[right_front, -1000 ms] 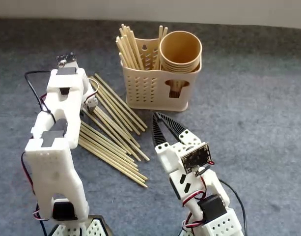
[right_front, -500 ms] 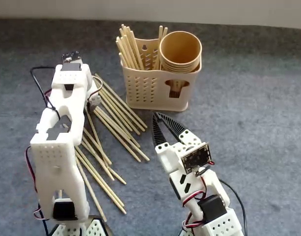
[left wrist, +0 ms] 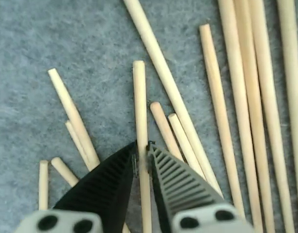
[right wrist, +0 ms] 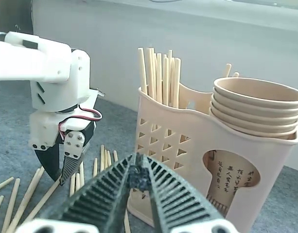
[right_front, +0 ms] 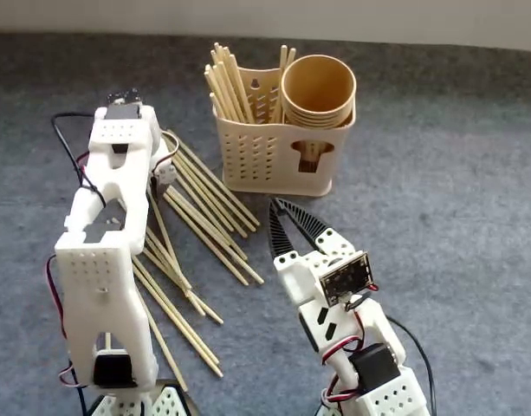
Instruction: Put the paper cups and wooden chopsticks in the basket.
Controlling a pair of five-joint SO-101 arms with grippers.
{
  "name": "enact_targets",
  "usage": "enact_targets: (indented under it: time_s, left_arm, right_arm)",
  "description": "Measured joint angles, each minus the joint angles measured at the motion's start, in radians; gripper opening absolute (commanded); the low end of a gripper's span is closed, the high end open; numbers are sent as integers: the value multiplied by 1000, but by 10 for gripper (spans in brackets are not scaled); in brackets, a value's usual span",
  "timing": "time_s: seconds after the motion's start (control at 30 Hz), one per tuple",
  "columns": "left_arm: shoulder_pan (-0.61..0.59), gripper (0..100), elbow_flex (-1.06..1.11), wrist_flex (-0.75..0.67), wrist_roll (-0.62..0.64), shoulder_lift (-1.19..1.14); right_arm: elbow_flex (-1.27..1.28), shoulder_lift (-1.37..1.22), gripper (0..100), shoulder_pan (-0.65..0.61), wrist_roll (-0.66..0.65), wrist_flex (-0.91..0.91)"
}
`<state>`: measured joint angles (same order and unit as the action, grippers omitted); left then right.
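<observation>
A beige slotted basket [right_front: 274, 165] holds a stack of paper cups [right_front: 319, 87] and a bundle of wooden chopsticks [right_front: 226, 82]. Many loose chopsticks [right_front: 209, 221] lie on the grey carpet to its left. My left gripper [left wrist: 141, 145] points down into that pile, its jaws closed around one chopstick [left wrist: 139, 97] that runs between them. The right wrist view shows this gripper [right wrist: 61, 174] low over the sticks. My right gripper [right_front: 275, 208] is shut and empty, just in front of the basket [right wrist: 187, 160], with the cups [right wrist: 258, 104] beyond it.
Grey carpet [right_front: 447, 199] covers the whole floor, with open room to the right of the basket. The left arm's white body [right_front: 105, 251] lies over part of the chopstick pile. A pale wall [right wrist: 139, 24] rises behind the basket.
The left arm has closed its gripper, and several loose chopsticks under it have been pushed into steeper angles. The right arm has not moved.
</observation>
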<state>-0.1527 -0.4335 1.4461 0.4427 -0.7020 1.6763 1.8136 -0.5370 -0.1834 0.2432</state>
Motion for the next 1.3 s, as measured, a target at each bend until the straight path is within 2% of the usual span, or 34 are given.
enact_targets:
  time_s: [0.33,0.67,0.77,1.07,1.3]
  left_arm:
    - [17,5,-133,124,-2,0]
    - [18,5,-123,172,-2,52]
    - [18,5,-43,158,-2,144]
    - [18,5,362,-80,-2,482]
    - [25,5,528,-121,-2,690]
  right_arm:
    - [0,0,6,0,0,0]
    - [0,0,6,0,0,0]
    - [0,0,6,0,0,0]
    - [0,0,6,0,0,0]
    - [0,0,6,0,0,0]
